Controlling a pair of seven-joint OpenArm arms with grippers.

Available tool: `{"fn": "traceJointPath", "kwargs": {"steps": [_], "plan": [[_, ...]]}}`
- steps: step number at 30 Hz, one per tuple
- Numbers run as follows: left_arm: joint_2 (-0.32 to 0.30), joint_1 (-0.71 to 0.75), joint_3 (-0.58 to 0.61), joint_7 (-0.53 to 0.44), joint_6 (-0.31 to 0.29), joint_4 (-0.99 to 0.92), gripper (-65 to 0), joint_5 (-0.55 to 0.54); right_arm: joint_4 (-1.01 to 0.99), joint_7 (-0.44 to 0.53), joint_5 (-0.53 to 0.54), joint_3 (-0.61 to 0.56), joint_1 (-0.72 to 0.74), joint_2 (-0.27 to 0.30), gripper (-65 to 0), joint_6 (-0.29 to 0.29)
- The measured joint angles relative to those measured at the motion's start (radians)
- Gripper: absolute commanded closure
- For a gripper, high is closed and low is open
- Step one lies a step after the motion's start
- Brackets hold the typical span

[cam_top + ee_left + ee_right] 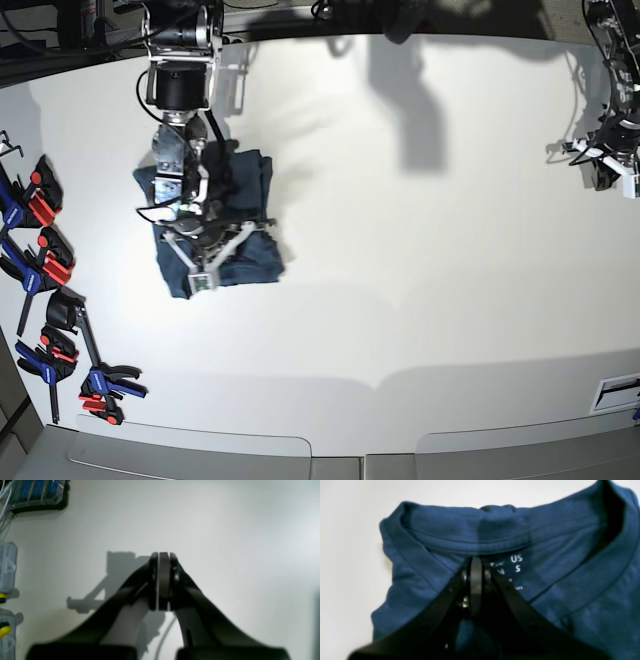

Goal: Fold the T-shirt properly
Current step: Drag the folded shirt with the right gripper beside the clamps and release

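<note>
left gripper [163, 555] jaws pressed together over bare white table [225, 542], its shadow at left, clear plastic boxes [7, 567] far left

Both grippers are matte black: the left gripper [163, 555] and the right gripper [476, 560] each have two curved, tapering fingers with flat pads, and small silvery screws glint beside the pads. From the base view, the right arm [178, 85] has a black cylindrical segment, silver-grey metal brackets, a black cable looping alongside, and a white wrist frame
</note>
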Motion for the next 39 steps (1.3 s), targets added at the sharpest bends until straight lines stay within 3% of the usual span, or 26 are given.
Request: {"fn": "traceJointPath", "kwargs": {"steps": [5,8,20,31,39], "plan": [[0.000,0.000,0.000,0.000,0.000,0.000,0.0,0.000,-0.002,-0.024,-0.001,0.180,-0.002,0.003,0.0,0.011],[0.000,0.000,0.000,0.000,0.000,0.000,0.0,0.000,-0.004,-0.068,0.061,0.240,-0.002,0.019,0.0,0.053],[0.000,0.028,0.000,0.000,0.000,0.000,0.0,-0.003,-0.003,-0.119,0.194,0.253,-0.061,0.103,0.0,0.201],[0.000,0.031,0.000,0.000,0.000,0.000,0.0,-0.003,0.058,-0.195,0.286,0.253,-0.087,0.134,0.0,0.204],[0.000,0.031,0.000,0.000,0.000,0.000,0.0,-0.003,0.238,-0.289,0.256,0.252,-0.100,0.134,0.0,0.198]]}}
